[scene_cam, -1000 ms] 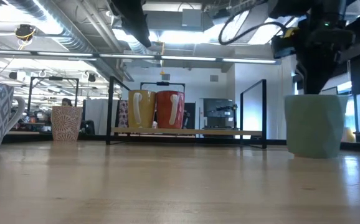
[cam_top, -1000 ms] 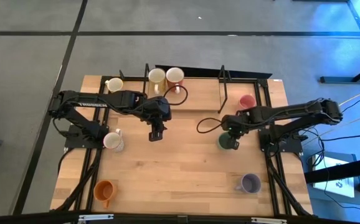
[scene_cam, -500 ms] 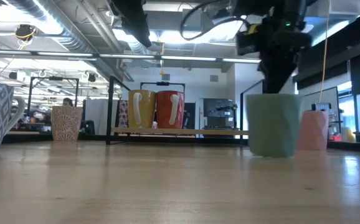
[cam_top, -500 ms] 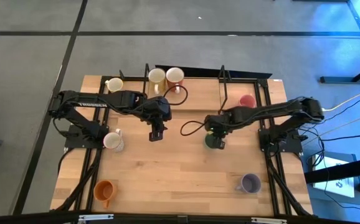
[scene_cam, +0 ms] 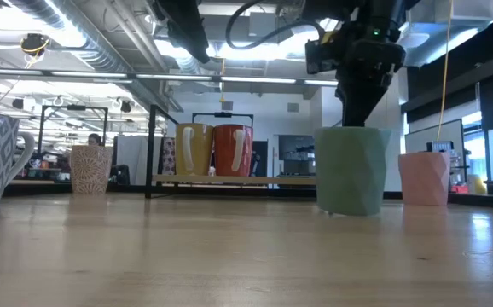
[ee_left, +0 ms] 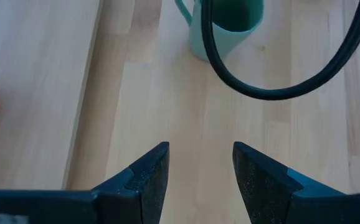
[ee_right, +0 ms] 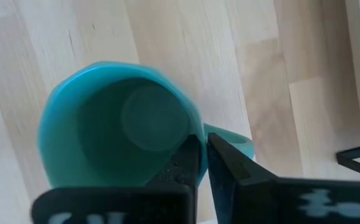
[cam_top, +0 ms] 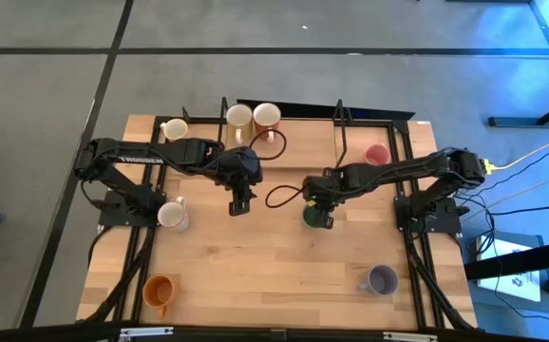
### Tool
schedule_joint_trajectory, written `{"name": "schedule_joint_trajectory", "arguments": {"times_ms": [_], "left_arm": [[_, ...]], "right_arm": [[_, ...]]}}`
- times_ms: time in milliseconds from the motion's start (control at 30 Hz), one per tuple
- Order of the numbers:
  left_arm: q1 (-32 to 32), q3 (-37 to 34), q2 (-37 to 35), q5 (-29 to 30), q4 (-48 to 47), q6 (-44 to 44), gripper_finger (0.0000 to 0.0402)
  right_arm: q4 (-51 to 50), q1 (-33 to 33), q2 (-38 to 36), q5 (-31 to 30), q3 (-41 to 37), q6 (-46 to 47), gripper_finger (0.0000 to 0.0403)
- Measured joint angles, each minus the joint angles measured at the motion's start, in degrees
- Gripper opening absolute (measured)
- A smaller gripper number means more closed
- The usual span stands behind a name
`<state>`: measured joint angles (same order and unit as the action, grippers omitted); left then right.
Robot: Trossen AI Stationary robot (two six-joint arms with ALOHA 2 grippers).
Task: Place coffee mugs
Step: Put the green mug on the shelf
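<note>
Right pincer and green mug. The right pincer stands directly over the mug; its two dark fingers are clenched on the mug's rim where the handle joins, one finger inside the wall and one outside. The mug sits upright, mouth up, near the middle of the tabletop, and its base appears to rest on the wood in the low view. Its axis is vertical, and the handle juts sideways from the gripped stretch of rim. The coming move therefore appears to turn on this top-down rim hold: the pincer is above, the mug hangs or stands straight below it. The right arm is plainly the nearer one.

Appearance of the mug: pale green to teal, faceted outer wall, smooth darker interior with a round flat bottom, empty.

Left pincer: released, fingers apart with bare wood between them, hovering high above the table, well away from the green mug on its left-arm side and holding nothing.

Farther off: an orange mug and a purple-grey mug at the near edge, a patterned white mug at the left, a pink mug toward the right rear, and a yellow mug and red mug side by side at the far edge, with a cream mug to their left.
</note>
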<state>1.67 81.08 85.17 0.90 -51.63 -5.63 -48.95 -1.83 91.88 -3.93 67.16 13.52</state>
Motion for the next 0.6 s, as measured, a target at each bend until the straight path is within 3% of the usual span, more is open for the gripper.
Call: {"name": "schedule_joint_trajectory", "arguments": {"times_ms": [200, 467, 600], "left_arm": [[0.0, 0.0, 0.0, -2.0, 0.0, 0.0, 0.0172], [0.0, 0.0, 0.0, -1.8, 0.1, 0.0, 0.0172], [0.0, 0.0, 0.0, -1.4, 0.4, -0.2, 0.0172]], "right_arm": [[1.2, 0.0, 0.0, 0.5, -0.9, 1.7, 0.0048], [0.8, 0.0, -0.4, 0.4, -0.4, 1.2, 0.0136], [0.4, -0.1, -4.3, 0.5, -0.2, 0.3, 0.0166]]}}
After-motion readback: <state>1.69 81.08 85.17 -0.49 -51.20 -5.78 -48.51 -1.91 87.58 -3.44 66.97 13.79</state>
